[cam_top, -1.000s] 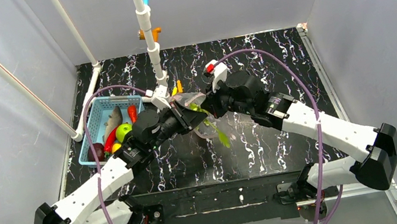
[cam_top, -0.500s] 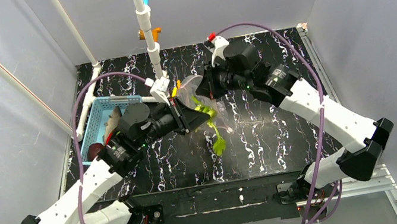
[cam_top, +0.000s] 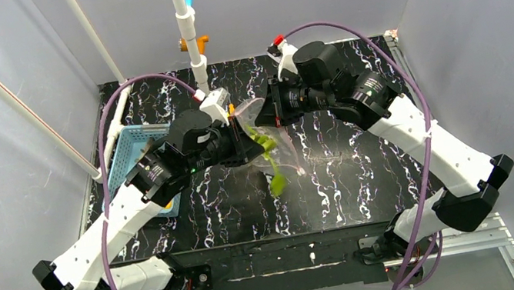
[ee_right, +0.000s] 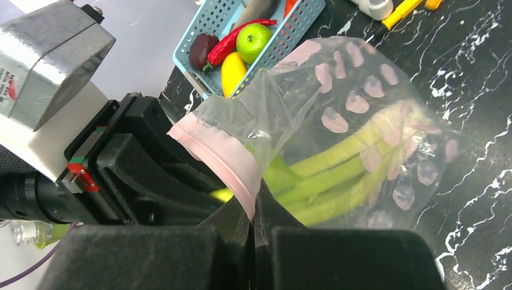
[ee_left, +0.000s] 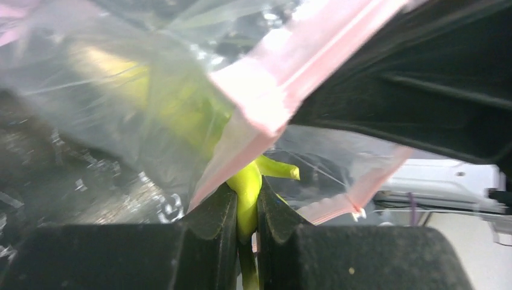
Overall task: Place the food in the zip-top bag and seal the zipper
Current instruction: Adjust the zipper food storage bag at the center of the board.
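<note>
Tabletop: black marbled tabletop (cam_top: 352, 176) between grey walls; the two arms meet above its middle.
Zip-top bag: the clear zip-top bag (ee_right: 362, 121) is held up between both hands.
Leek: the leek (ee_right: 338, 169) lies mostly inside the bag.
Left hand: the left hand (ee_left: 246, 199) is closed tight on a green leaf of the leek, at the bag's mouth.
Right hand: the right hand (ee_right: 252, 211) is pinched together on the zipper (ee_right: 226, 160).
Basket: the light-blue basket (ee_right: 300, 17) on the left side holds the green apple (ee_right: 253, 34), yellow fruit (ee_right: 232, 71), dark red piece (ee_right: 201, 49) and red chili (ee_right: 232, 39).
</note>
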{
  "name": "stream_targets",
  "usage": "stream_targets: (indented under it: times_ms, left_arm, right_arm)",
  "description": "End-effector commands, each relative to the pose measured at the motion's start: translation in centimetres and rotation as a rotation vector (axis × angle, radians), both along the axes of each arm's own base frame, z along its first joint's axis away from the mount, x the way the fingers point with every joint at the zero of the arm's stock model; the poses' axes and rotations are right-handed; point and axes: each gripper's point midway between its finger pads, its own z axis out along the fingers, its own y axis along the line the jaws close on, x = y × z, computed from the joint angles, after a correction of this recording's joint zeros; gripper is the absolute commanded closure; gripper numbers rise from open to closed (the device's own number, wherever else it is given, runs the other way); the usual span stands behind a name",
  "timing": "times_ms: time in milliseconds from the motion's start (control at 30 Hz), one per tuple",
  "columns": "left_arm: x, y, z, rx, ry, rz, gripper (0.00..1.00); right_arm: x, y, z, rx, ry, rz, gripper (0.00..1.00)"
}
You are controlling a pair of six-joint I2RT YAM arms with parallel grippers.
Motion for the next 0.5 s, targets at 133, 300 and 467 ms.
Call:
stream_targets:
  times_ms: [133,300,467]
  left_arm:
    - [-1.1,0.2,4.0,-0.027,-0.101,-0.086,1.0]
    - [-5.2,-3.1,11.8,-0.369,-0.102,-0.324,1.0]
    - [-6.8,-3.6,14.9,-0.503,-0.066,-0.394,1.0]
  right_arm:
    - [-0.7,-0.1,1.3,0.048,-0.024,0.018,0.99]
    - [0.3,-0.1,0.8,0.055,-0.02,0.003,0.99]
    - [1.4,-0.5,0.8,0.067,-0.021,-0.033,0.99]
